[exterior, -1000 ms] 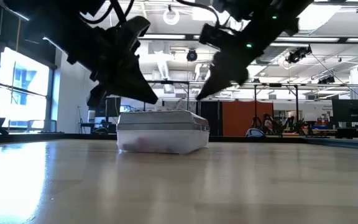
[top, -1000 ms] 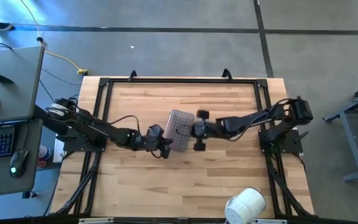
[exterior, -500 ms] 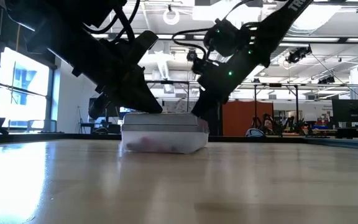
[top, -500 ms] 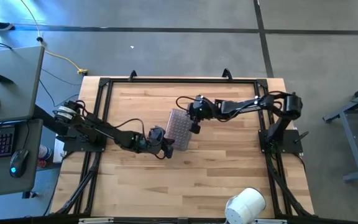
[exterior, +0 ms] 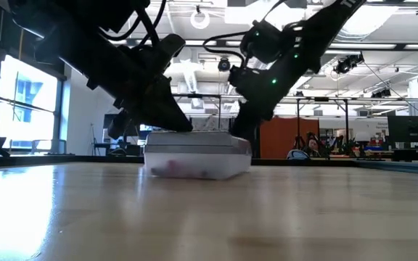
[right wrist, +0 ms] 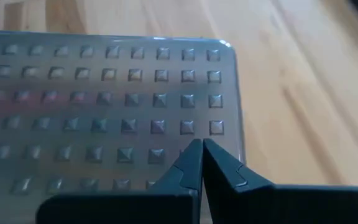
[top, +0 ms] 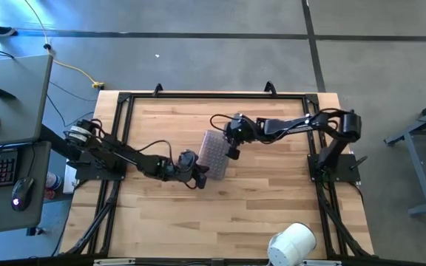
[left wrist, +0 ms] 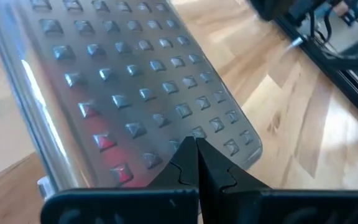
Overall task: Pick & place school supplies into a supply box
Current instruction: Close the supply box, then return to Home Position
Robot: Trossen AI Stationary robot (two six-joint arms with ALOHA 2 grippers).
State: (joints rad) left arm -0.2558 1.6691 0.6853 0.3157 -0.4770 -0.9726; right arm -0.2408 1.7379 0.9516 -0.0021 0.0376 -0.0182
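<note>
The supply box (top: pixel 214 154), lid down, has slid slightly; left jaws (top: pixel 200 177) and right jaws (top: pixel 233 151), pressed together, stay pressing its lid — packing looks finished.

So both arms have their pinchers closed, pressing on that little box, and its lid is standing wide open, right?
Not quite. The lid is down flat on the supply box, as both wrist views and the low view show. The rest holds: the left gripper and right gripper are both shut, tips at the lid.
</note>
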